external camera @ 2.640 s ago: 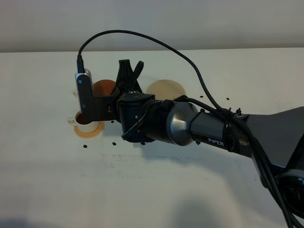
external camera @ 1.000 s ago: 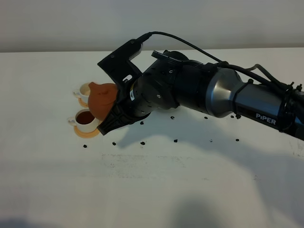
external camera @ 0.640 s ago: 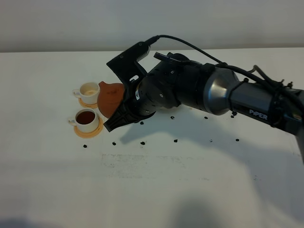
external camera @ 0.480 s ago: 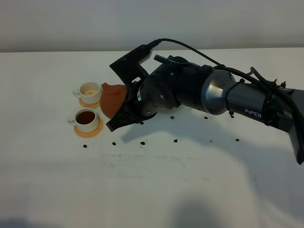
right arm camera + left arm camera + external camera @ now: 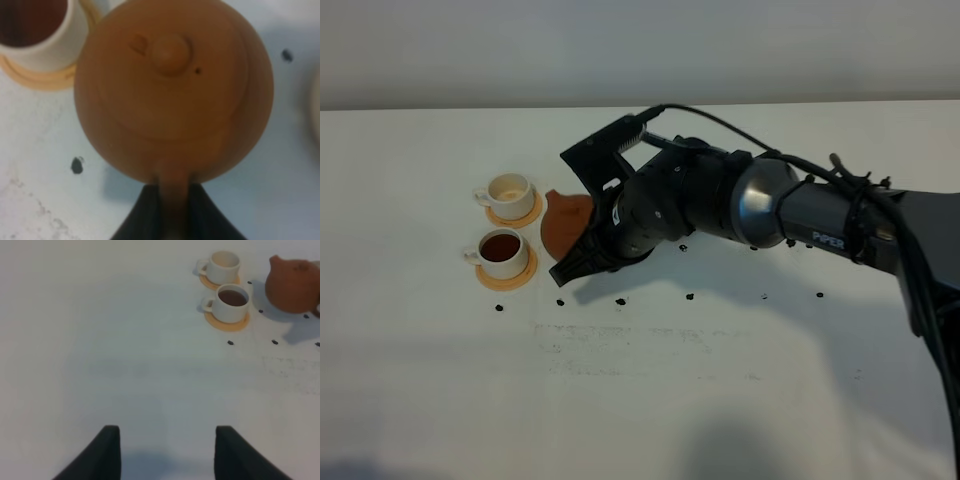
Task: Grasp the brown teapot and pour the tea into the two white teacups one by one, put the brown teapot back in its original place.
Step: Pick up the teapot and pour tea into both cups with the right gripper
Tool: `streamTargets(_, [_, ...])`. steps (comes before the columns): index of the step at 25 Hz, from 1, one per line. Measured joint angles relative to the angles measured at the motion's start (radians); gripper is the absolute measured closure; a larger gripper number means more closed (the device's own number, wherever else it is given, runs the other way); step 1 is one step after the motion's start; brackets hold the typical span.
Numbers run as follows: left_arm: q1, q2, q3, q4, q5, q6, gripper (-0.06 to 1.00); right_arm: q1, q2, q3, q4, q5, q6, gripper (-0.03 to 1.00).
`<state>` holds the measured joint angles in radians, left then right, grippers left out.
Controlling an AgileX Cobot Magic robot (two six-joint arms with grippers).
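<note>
In the exterior high view, the right gripper (image 5: 580,235) reaches across to the left part of the desk (image 5: 720,380). It holds the brown teapot (image 5: 561,220), a squat reddish-brown clay body that only partly shows past the black fingers. Beyond the teapot from this gripper stand two white cups, each on one of the orange-tan coasters (image 5: 508,279). The filled teacup (image 5: 501,250) holds dark tea (image 5: 500,246). The empty teacup (image 5: 510,189) is cream inside. Both are near the pot but apart from it. Small black specks (image 5: 620,300) dot the desk.

The left wrist view shows the left gripper (image 5: 167,455) with its two dark fingers spread wide over bare desk and nothing between them. The brown teapot (image 5: 292,285) sits well ahead of it and off to one side. Only here does the pot's rounded profile show, with the short spout (image 5: 273,260) pointing toward the empty teacup (image 5: 224,266). The filled teacup (image 5: 231,302) stands just beside it.

The right wrist view alone looks down on the lid (image 5: 172,75) and its small knob (image 5: 171,50). The loop handle (image 5: 173,185) runs back between the right gripper's (image 5: 172,212) fingers, which are clamped narrowly on it. The pot's body lies directly ahead of the fingertips. No view settles whether the pot rests on the desk.
</note>
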<state>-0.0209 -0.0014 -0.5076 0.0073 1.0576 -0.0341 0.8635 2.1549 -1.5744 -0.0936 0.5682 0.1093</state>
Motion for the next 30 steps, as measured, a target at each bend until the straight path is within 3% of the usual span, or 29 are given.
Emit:
streamTargets(6, [0.0,0.0,0.0,0.0,0.0,0.0,0.5,0.0,0.002,0.06,0.032,-0.06,-0.001,0.88])
streamTargets(16, [0.0,0.0,0.0,0.0,0.0,0.0,0.5,0.0,-0.007,0.078,0.044,-0.061,-0.006,0.88])
streamTargets(30, [0.0,0.0,0.0,0.0,0.0,0.0,0.5,-0.01,-0.076,-0.062,-0.087,0.029,-0.026,0.88])
